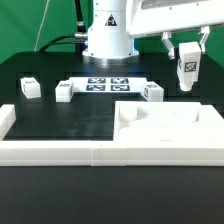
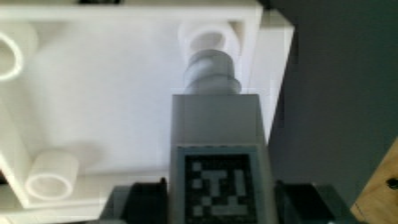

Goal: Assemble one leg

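My gripper [image 1: 186,50] is shut on a leg [image 1: 187,72], a small white block with a black-and-white tag, and holds it upright in the air at the exterior view's right. In the wrist view the leg [image 2: 217,150] sits between the dark fingers [image 2: 135,205], with its threaded end [image 2: 214,65] pointing away over the white body [image 2: 107,90]. The body [image 1: 165,125], a large flat piece with recesses, lies on the table below and in front of the held leg. Three more legs lie on the table: two on the left [image 1: 29,88] [image 1: 64,91] and one right of the middle [image 1: 152,92].
The marker board [image 1: 108,84] lies in front of the robot's base [image 1: 107,35]. A low white wall [image 1: 50,152] runs along the front of the black mat. The body shows raised round sockets [image 2: 50,178] in the wrist view.
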Available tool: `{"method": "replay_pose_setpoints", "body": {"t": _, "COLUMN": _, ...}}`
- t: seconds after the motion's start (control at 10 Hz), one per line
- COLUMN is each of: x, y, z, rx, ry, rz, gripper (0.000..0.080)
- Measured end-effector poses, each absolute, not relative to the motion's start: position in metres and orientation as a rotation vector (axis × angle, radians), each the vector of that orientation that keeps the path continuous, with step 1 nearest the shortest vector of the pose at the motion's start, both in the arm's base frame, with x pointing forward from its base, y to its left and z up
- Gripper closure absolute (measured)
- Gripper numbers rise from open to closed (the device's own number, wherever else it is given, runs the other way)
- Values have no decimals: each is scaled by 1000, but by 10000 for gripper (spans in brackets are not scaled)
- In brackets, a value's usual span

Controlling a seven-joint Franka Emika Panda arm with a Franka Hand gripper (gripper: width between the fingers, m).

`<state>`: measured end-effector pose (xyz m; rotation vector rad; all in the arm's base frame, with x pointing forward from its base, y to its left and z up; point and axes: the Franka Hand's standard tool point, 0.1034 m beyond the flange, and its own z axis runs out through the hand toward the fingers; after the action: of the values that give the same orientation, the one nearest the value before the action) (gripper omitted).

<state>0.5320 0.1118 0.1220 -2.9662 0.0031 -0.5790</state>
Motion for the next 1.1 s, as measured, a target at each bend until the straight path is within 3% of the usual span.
{"method": "replay_pose_setpoints", "body": {"t": 0.4, "x": 572, "y": 109, "z": 119, "rx": -2964, "ry": -73, "rz": -628, "gripper": 509}}
{"method": "replay_pose_setpoints", "body": {"t": 1.0, "x": 570, "y": 104, "z": 113, "rx": -2945, "ry": -90, "rz": -814, "gripper": 509}}
{"method": "replay_pose_setpoints", "body": {"t": 1.1, "x": 574, "y": 106, "z": 103, "rx": -2949, "ry": -105, "rz": -805, "gripper": 509}}
